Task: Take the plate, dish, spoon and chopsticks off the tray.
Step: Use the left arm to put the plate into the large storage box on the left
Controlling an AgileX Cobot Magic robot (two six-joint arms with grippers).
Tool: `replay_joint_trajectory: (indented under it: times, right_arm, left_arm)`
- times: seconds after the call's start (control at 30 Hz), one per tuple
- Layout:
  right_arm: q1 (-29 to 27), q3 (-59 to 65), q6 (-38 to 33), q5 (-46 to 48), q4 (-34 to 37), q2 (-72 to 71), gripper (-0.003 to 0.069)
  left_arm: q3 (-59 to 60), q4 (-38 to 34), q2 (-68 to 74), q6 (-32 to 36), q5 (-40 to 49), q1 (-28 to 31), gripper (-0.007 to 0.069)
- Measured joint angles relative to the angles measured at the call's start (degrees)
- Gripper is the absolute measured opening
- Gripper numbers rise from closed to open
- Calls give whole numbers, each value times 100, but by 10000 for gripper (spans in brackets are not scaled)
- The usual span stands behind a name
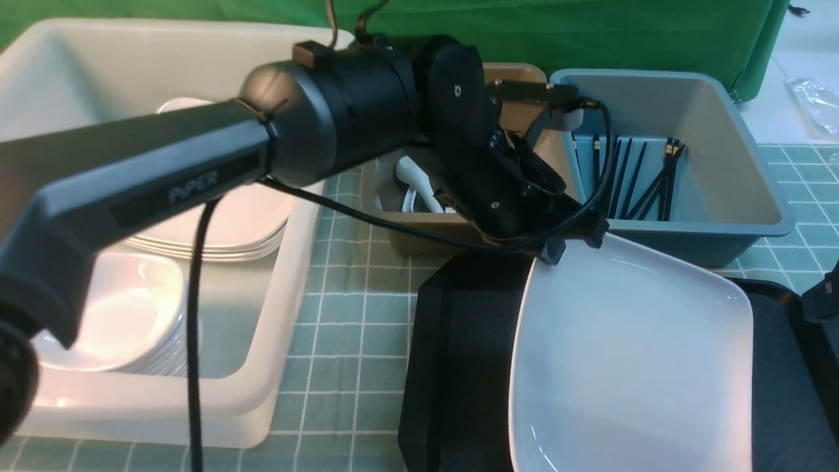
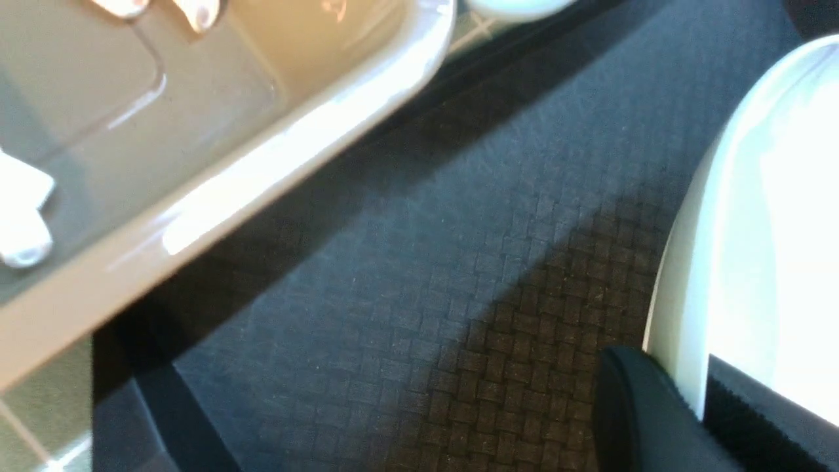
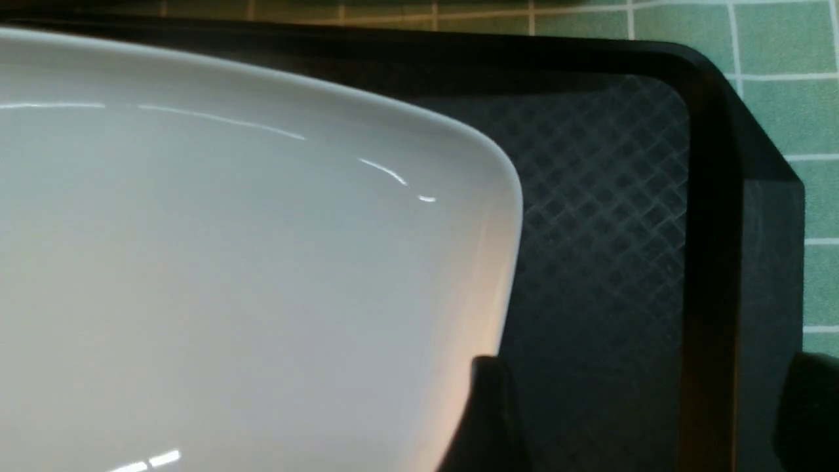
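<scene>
While the left gripper [image 1: 556, 250] pinches the far-left corner of the big white plate [image 1: 636, 354], I judge that the plate step is in hand. Its fingers are closed tight w/ the rim b/w them, and this corner looks raised above the black tray [image 1: 472, 367], b/c a dark shadow lies under it. The right gripper [image 3: 645, 373] has its fingers wide apart near the plate's right edge, one of them just beside the rim, the other over by the tray's side wall; it holds nothing. On the visible part of the tray I see no dish, spoon or chopsticks; the near part is out of view, so I cannot tell abt that. Some spoons [image 1: 419, 180] lie in the brown bin [image 1: 432, 226], and black chopsticks [image 1: 632, 177] stand in the blue-grey bin [image 1: 695, 227]. Next, I think, the left arm must keep its grip firm and bring the plate toward the white bin [image 1: 288, 314], prob. to the plate stack [image 1: 216, 219], w/ the right gripper maybe helping at the other edge. Glossy rim can slip or turn in one-corner hold, so slow lifting is better.
</scene>
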Motion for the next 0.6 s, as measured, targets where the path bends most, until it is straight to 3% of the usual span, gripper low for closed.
replay_joint_trajectory:
  times: [0.6]
  right_arm:
    - [0,0,0,-70,0,0,566]
  left_arm:
    - [29,663,-866,-92,-148,15,22]
